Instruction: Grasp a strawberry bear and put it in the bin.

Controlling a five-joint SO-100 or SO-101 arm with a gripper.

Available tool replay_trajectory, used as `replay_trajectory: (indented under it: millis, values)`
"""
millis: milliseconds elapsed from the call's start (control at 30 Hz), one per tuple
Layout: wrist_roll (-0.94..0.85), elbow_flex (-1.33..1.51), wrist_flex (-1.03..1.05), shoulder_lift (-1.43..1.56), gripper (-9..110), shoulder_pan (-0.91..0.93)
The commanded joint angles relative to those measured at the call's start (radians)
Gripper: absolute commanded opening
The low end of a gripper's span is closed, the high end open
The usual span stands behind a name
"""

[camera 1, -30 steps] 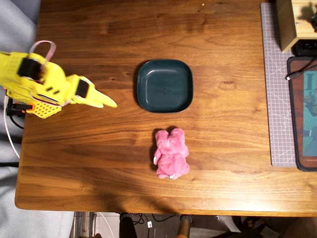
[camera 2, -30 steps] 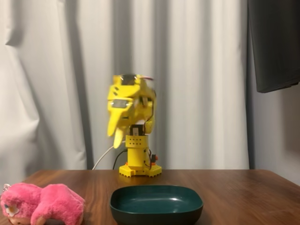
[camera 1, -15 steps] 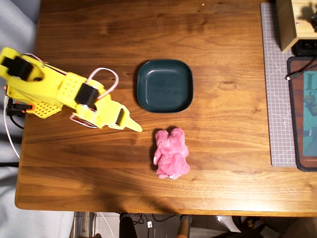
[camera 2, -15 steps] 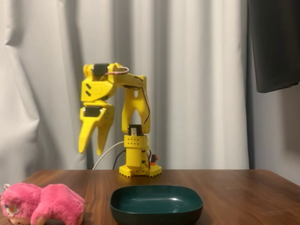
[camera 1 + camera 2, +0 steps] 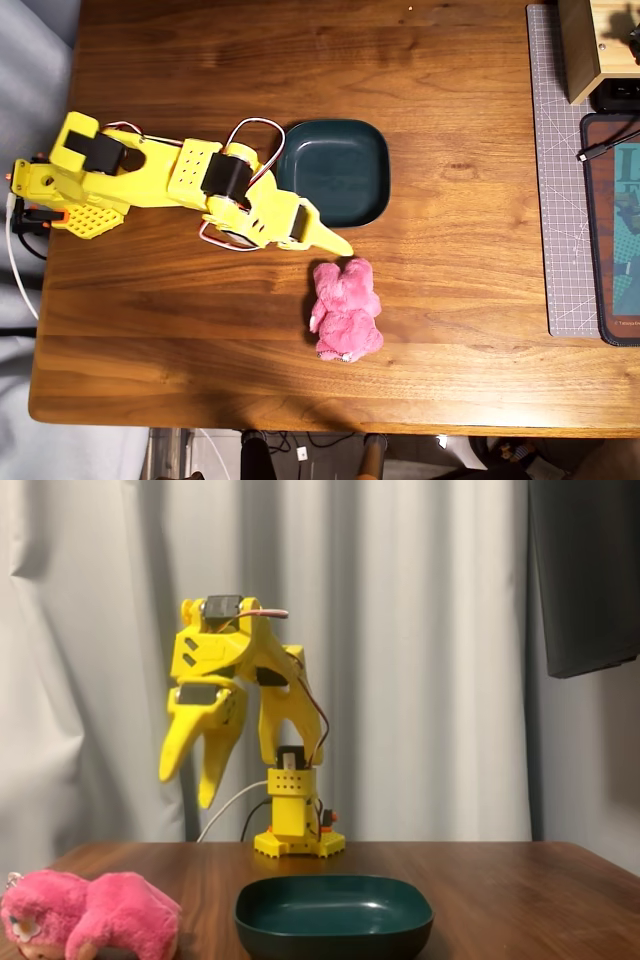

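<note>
The strawberry bear (image 5: 345, 310) is a fluffy bright-pink plush lying on the wooden table, in front of the bin in the overhead view; in the fixed view it (image 5: 90, 915) lies at the lower left. The bin (image 5: 340, 170) is a dark teal rounded-square dish, empty, also seen in the fixed view (image 5: 335, 920). My yellow gripper (image 5: 335, 245) hangs in the air between the bin's near edge and the bear's upper end. In the fixed view the gripper (image 5: 188, 788) is well above the table, its fingers spread and pointing down, holding nothing.
A light wooden box (image 5: 585, 50) stands at the back right on a grey cutting mat (image 5: 560, 200). A dark pad (image 5: 612, 230) with a cable (image 5: 600, 150) lies at the right edge. The arm's base (image 5: 50, 185) is at the left.
</note>
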Motion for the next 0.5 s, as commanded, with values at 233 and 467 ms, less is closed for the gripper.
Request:
replay_trajectory:
  millis: [233,467]
  values:
    - [0.026,-0.069,-0.201,-0.04,37,-0.064]
    - [0.028,-0.08,-0.222,-0.212,37,-0.15]
